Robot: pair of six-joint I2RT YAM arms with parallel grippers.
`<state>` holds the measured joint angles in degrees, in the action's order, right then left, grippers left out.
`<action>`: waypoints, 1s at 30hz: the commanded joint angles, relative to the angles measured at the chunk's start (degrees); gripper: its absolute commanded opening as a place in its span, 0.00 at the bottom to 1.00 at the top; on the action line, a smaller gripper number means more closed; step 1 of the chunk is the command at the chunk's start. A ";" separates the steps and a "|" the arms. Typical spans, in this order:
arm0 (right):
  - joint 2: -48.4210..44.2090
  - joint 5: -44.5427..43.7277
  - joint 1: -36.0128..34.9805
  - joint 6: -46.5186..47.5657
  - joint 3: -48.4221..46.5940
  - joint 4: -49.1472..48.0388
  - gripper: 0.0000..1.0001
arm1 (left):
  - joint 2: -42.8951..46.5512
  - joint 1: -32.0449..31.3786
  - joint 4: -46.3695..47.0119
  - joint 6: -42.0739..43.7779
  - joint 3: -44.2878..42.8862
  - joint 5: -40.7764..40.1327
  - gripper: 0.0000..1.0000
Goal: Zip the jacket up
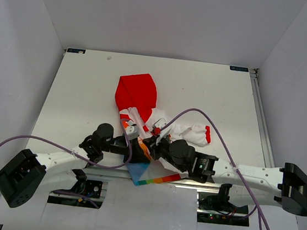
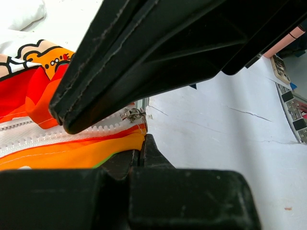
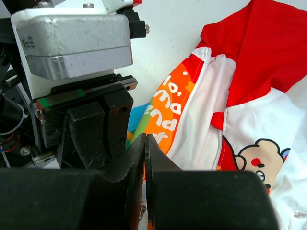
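Left fingers (image 2: 192,196): black plastic, matt, grainy, scuffed edges. Jacket (image 2: 62,155) at their tips: smooth cloth, slight sheen. Zip teeth (image 2: 103,128) white plastic, slider (image 2: 133,115) bright metal. Surface (image 2: 216,139) beyond the fingers: white, matt, hairline-cracked. Silver housing (image 3: 72,43) facing the right fingers (image 3: 201,196): brushed metal, scratched.

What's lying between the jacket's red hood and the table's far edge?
Nothing: the table beyond the red hood is bare, seen in the top view.

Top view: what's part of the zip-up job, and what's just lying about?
Job:
jacket
zipper
left pincer
right pincer

Lying about:
purple cables
table
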<state>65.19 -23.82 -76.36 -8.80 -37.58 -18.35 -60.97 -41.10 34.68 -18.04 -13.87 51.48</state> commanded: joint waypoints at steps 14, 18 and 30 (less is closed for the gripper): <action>-10.79 -3.05 1.23 6.38 1.67 8.32 0.36 | 2.64 -0.29 2.06 -3.05 -0.82 0.28 0.00; -14.01 -1.25 1.19 13.38 -0.35 10.46 0.47 | 2.54 -0.29 2.84 -5.80 -1.68 0.58 0.00; -11.86 -17.49 -6.43 22.42 -6.47 18.12 0.58 | 1.86 -0.29 3.57 -10.89 -2.50 -0.19 0.00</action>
<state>52.71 -32.70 -79.22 9.66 -41.66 -2.60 -59.31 -41.10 36.29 -27.15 -14.11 51.24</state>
